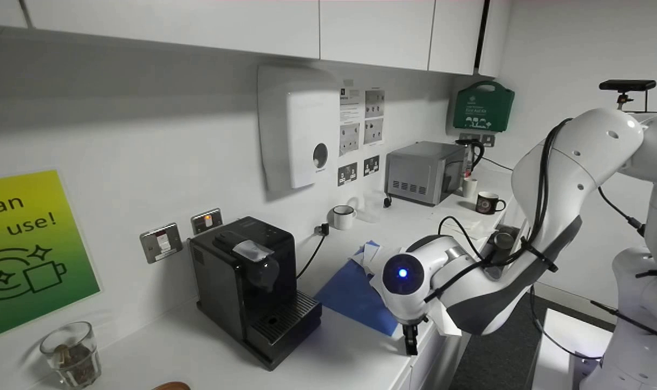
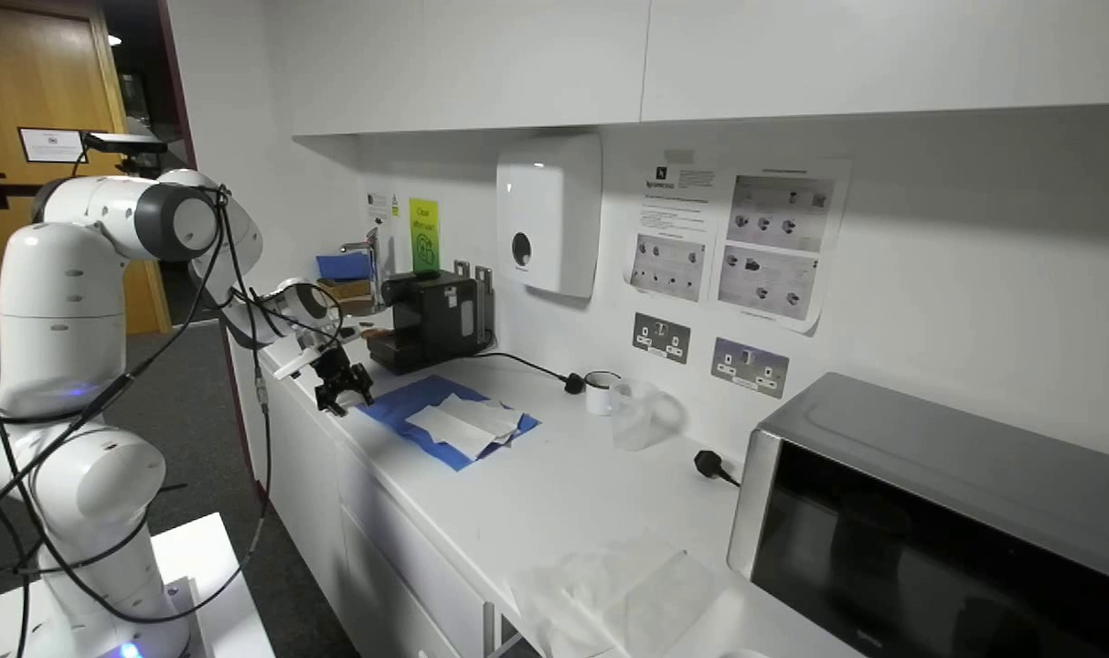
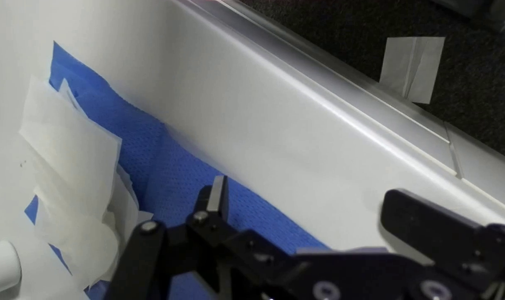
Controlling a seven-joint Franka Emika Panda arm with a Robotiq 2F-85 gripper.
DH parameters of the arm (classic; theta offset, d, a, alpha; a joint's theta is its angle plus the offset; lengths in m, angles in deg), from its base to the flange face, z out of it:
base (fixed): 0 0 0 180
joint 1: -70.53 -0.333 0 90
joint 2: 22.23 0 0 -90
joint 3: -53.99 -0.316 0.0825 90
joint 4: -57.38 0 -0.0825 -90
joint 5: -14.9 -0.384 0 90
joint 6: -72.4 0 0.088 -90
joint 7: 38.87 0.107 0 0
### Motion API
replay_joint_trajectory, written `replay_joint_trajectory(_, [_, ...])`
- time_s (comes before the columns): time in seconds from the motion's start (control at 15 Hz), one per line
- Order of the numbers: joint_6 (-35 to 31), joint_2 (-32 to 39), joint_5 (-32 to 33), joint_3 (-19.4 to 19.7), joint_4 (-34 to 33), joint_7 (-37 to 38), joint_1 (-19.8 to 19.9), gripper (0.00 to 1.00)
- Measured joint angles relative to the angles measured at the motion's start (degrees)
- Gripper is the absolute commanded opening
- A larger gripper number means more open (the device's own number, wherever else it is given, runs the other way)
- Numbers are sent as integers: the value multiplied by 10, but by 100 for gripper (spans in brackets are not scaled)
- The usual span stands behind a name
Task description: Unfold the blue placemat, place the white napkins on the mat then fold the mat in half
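Observation:
The blue placemat lies spread on the white counter beside the coffee machine; it also shows in an exterior view and in the wrist view. The white napkins lie crumpled and overlapping on the mat's end away from the coffee machine; they also show in the wrist view. Blue corners show around them. My gripper is open with nothing between its fingers. It is above the mat's edge on the counter's front side, near the coffee machine end. The gripper body hides part of the mat.
The black coffee machine stands against the wall beside the mat. A white mug and a clear plastic container stand behind. A microwave is further along. A creased white sheet shows against the dark floor beyond the counter edge.

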Motion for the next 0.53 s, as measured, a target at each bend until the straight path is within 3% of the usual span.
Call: replay_joint_trajectory(0.53, [-47,0,7,0,0,-44,16,100])
